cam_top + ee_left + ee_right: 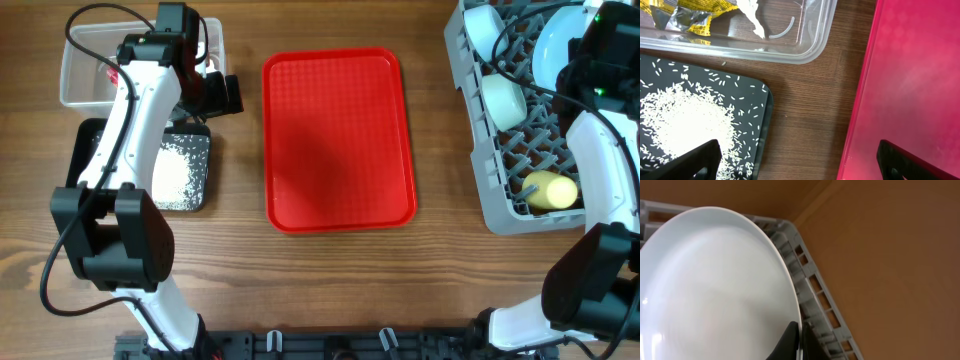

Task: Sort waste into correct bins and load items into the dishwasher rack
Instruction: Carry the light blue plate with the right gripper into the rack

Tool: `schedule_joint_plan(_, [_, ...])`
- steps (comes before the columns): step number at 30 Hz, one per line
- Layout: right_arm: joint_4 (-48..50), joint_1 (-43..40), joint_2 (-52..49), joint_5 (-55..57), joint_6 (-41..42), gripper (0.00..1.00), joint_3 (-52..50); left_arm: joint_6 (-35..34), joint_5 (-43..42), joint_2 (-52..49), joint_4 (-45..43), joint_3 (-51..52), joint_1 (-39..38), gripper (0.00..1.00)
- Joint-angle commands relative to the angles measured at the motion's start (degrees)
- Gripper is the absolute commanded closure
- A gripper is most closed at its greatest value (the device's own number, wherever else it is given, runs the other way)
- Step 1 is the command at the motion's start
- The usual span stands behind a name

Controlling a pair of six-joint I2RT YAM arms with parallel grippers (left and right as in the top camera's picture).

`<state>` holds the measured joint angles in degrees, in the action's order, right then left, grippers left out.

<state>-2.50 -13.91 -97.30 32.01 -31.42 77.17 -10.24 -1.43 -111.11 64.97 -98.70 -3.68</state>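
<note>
Pale blue plate (715,290) in rack (816,296), rim pinched by right claw (798,341); left claw (799,161) wide open

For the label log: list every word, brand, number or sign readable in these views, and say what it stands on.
Yellow wrapper in the clear tub: dark print, too crumpled and blurred to read.
Red tray, black tray, dishwasher rack, pale blue plate: no text visible.

Overhead looked straight down at the whole surface (440,280); wrist views sat close over black tray (767,106), red tray (910,75) and plate (715,290).
</note>
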Motion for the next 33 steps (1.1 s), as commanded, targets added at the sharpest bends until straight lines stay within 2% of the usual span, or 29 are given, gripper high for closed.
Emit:
schedule_joint_plan(1, [3.9, 0.1, -1.6, -3.0, -5.5, 0.96, 0.2, -0.7, -0.5, -0.5, 0.0, 0.3, 0.4, 0.00])
schedule_joint_plan(5, [7.8, 0.1, -4.6, -4.0, -12.2, 0.96, 0.2, -0.7, -0.5, -0.5, 0.0, 0.3, 0.4, 0.00])
schedule_joint_plan(14, [9.6, 0.1, -9.2, -4.9, -13.4, 0.96, 0.2, -0.7, -0.5, -0.5, 0.0, 0.3, 0.4, 0.00])
schedule_joint_plan(15, [9.6, 0.1, -9.2, -4.9, -13.4, 0.91, 0.2, -0.7, -0.5, -0.5, 0.0, 0.3, 0.4, 0.00])
schedule_joint_plan(16, [9.9, 0.1, -9.2, -4.9, -12.8, 0.60, 0.2, -0.7, -0.5, -0.5, 0.0, 0.3, 0.4, 0.00])
schedule_joint_plan(17, [10.5, 0.1, -9.2, -4.5, -11.1, 0.08, 0.2, -0.7, -0.5, -0.5, 0.0, 0.3, 0.4, 0.00])
schedule_joint_plan(18, [11.8, 0.1, -9.2, -2.8, -7.2, 0.00, 0.2, -0.7, -0.5, -0.5, 0.0, 0.3, 0.4, 0.00])
schedule_joint_plan(21, [12.7, 0.1, -7.9, -0.3, 5.9, 0.00, 0.2, -0.7, -0.5, -0.5, 0.0, 0.3, 0.4, 0.00])
schedule_joint_plan(25, [9.5, 0.4, -3.0, -0.3, 18.3, 0.00, 0.2, -0.7, -0.5, -0.5, 0.0, 0.3, 0.4, 0.00])
schedule_joint_plan(30, [-0.9, 3.0, 9.3, -5.1, 26.0, 0.00, 0.2, -0.7, -0.4, -0.5, 0.0, 0.3, 0.4, 0.00])
schedule_joint_plan(33, [-8.5, 5.7, 18.5, -5.6, 26.0, 0.00, 0.2, -0.7, -0.5, -0.5, 0.0, 0.3, 0.4, 0.00])
